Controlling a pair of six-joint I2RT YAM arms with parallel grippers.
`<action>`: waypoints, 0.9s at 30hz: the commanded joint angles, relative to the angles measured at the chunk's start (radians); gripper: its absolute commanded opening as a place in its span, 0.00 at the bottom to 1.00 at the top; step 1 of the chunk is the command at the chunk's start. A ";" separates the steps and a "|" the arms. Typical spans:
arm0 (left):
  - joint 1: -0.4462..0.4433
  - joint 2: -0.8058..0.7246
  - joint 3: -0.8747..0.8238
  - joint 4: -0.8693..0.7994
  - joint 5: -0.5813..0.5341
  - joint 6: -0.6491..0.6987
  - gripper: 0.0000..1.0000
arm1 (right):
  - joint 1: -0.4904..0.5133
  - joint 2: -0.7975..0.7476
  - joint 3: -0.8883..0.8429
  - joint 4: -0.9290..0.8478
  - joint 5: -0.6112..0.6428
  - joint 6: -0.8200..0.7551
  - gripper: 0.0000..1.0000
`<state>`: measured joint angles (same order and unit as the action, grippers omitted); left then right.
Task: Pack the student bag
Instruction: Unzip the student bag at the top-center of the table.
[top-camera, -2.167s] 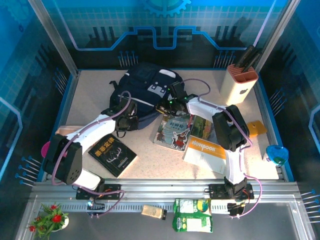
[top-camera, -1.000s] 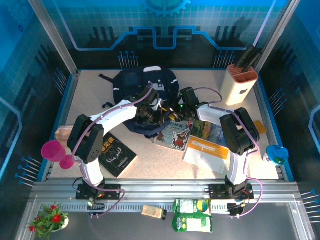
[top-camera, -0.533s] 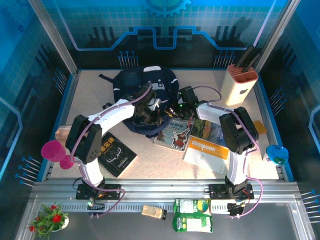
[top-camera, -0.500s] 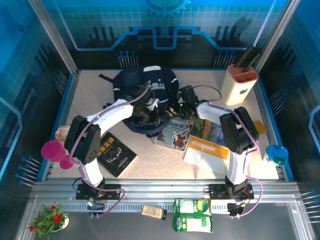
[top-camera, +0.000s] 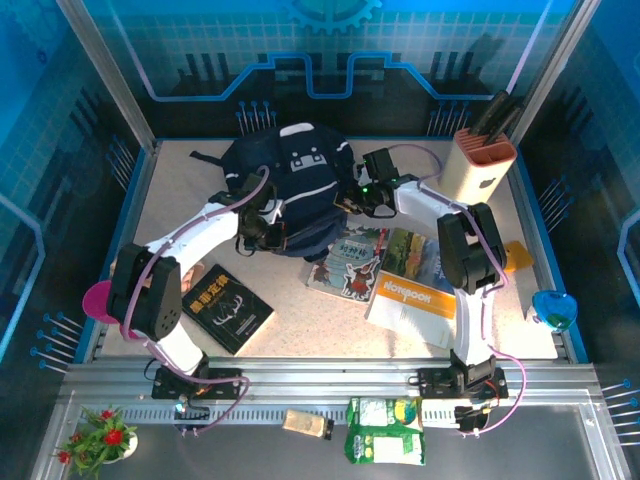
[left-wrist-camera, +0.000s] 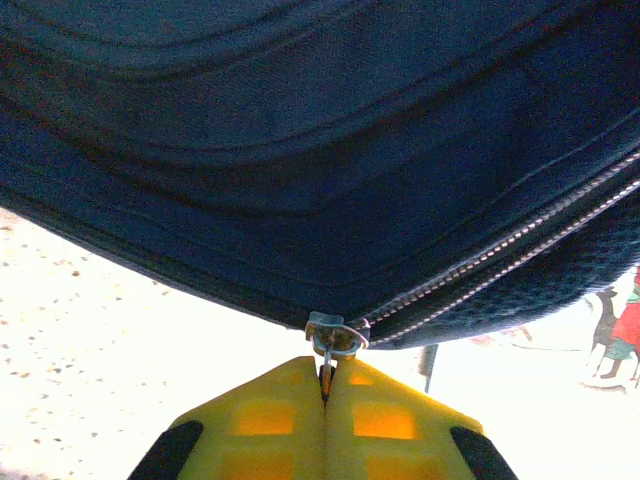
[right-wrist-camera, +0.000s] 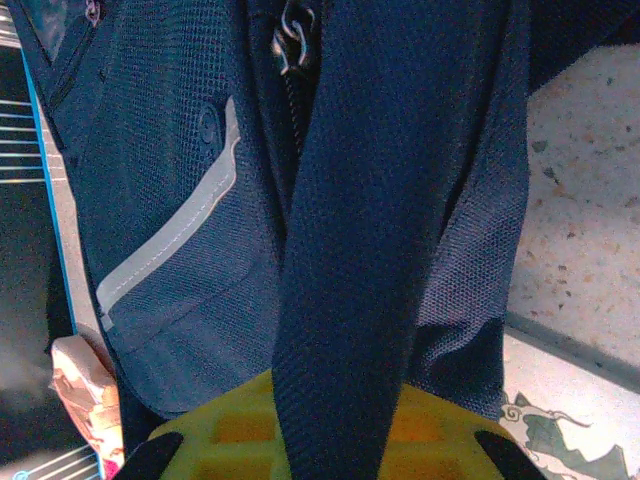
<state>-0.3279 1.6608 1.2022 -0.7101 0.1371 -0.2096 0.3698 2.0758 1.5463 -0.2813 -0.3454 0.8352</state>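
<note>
Here's the student bag (top-camera: 290, 185), lying left of the knife block (top-camera: 478, 170). It's dark navy mesh fabric with thin pale stripes and a grey-white patch (top-camera: 303, 160) facing up, slumped in a rumpled heap. The left gripper (left-wrist-camera: 325, 400) pinches its zip pull (left-wrist-camera: 335, 335) tight, zip teeth trailing off beside it. A broad navy strap (right-wrist-camera: 380, 200) runs between the right gripper's (right-wrist-camera: 330, 425) closed-in fingers.

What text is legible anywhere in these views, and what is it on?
"NOTEBOOK": on the orange band of the notebook.
Black book: gold Chinese title, too small to read.
Cartoon book: title blurred.
Green packets: print too small to read.
Bag: the pale patch has dark marks but no legible words.
</note>
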 joint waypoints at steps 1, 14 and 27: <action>0.021 -0.058 -0.017 -0.140 -0.051 0.033 0.00 | -0.058 0.020 0.103 0.016 0.070 -0.096 0.09; -0.086 -0.021 -0.011 0.065 0.246 -0.035 0.00 | -0.085 0.032 0.124 -0.018 0.077 -0.083 0.25; -0.207 0.222 0.228 0.084 0.265 -0.083 0.00 | -0.109 -0.320 -0.283 -0.084 0.181 0.031 0.79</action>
<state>-0.5282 1.8671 1.3846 -0.6186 0.3466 -0.2687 0.2497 1.8439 1.3296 -0.3592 -0.1722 0.8204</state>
